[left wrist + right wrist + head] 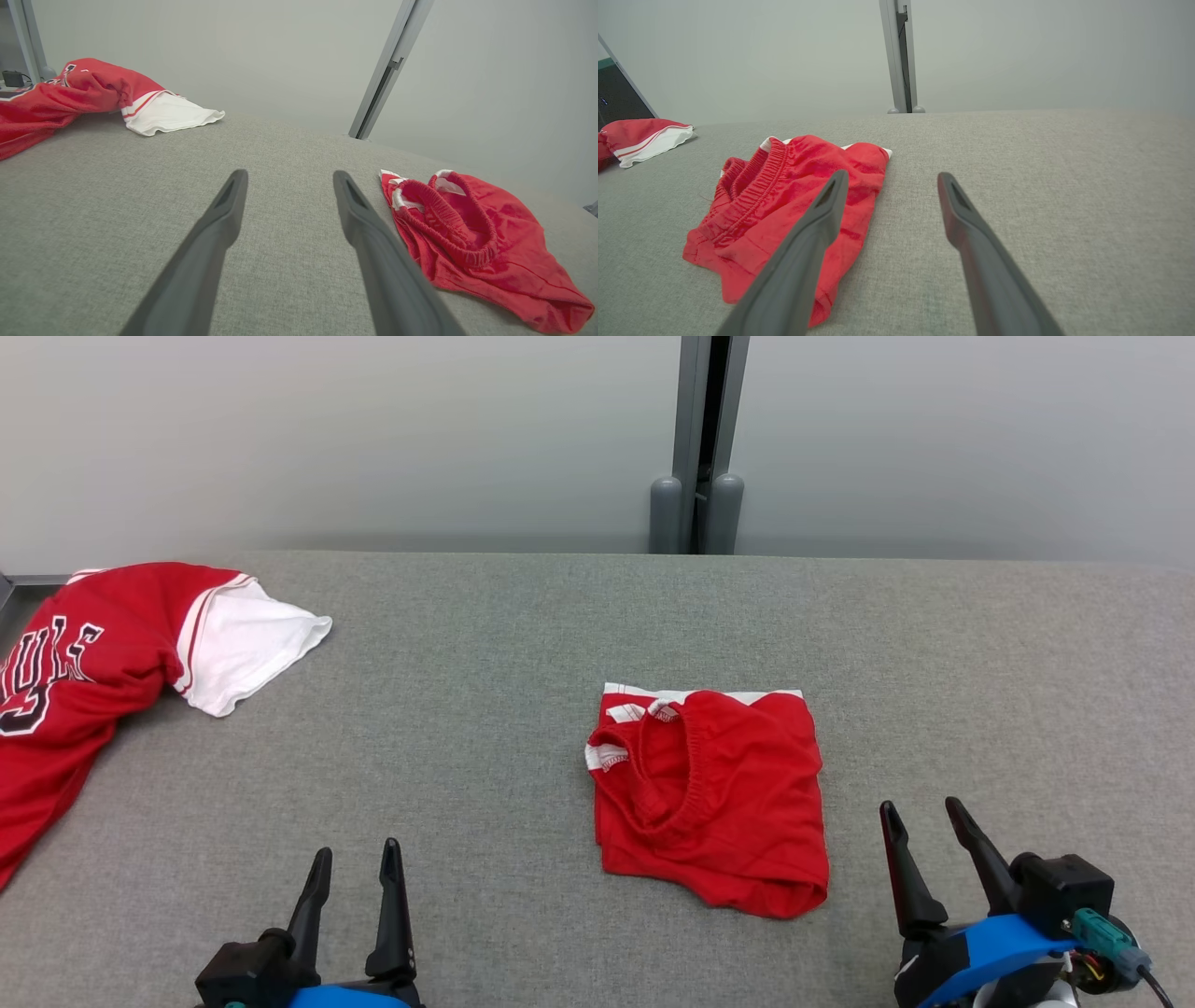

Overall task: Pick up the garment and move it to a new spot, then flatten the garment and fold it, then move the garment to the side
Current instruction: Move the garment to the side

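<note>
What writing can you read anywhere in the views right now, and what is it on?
"ULL": black, white-edged letters on the red jersey, part of a longer word cut off at the head view's left edge; the last letter is uncertain.
Below it: part of one large black character, too cut off to read.
In the left wrist view, the jersey's print is too blurred to read.
Red shorts: no writing visible.

The left gripper (357, 851) and right gripper (920, 807) each have two long, tapering dark fingers (392, 915), black blocks (1064, 887) and blue shells (999, 938). A teal connector (1106, 936) with a black cable (1158, 989) is fitted to the right one.
</note>
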Robot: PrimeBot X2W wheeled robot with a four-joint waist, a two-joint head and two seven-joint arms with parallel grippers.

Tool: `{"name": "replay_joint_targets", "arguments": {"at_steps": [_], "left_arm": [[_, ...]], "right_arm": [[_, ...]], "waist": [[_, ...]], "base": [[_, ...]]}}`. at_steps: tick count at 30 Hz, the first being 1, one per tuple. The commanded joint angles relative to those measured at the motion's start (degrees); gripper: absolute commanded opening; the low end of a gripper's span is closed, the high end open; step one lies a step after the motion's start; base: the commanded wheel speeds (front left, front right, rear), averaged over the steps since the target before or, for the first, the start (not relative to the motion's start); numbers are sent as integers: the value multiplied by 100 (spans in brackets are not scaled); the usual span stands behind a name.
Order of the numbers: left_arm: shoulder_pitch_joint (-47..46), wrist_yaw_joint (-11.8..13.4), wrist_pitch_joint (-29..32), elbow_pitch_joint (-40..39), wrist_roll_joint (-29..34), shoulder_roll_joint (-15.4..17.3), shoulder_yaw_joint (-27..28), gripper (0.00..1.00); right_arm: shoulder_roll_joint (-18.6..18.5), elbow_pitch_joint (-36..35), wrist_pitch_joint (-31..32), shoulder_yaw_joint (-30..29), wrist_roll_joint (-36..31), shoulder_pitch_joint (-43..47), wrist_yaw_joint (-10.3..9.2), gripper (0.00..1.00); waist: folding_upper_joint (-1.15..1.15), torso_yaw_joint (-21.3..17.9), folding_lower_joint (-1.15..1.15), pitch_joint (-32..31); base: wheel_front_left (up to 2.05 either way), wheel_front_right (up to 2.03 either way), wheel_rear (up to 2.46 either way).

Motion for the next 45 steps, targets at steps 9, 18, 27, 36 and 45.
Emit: {"name": "replay_joint_targets", "arguments": {"at_steps": [9, 18, 27, 36, 45], "left_arm": [[-87, -68, -14, 48, 71, -27, 61, 100], [-274, -114, -14, -22, 148, -66, 117, 100], [-320, -145, -13, 23, 209, -179, 147, 100], [-333, -209, -14, 22, 306, -255, 219, 100], [-496, -255, -5, -177, 470, -145, 185, 100]], "right_arm": [[-6, 10, 138, 5, -35, -91, 1, 100], [-6, 94, 1828, -159, -533, -1108, 1, 100], [-5, 757, 3758, -523, -983, -1739, 1, 100], [-2, 1187, 3848, -559, -794, -1897, 1, 38], [-155, 1133, 3339, -268, -700, -2240, -1, 0]], "waist": [[0, 12, 0, 72], [0, 264, 0, 359], [0, 793, 0, 621], [0, 992, 0, 779], [0, 388, 0, 938]], "base": [[0, 0, 0], [0, 0, 0], [0, 0, 0], [0, 0, 0], [0, 0, 0]]}}
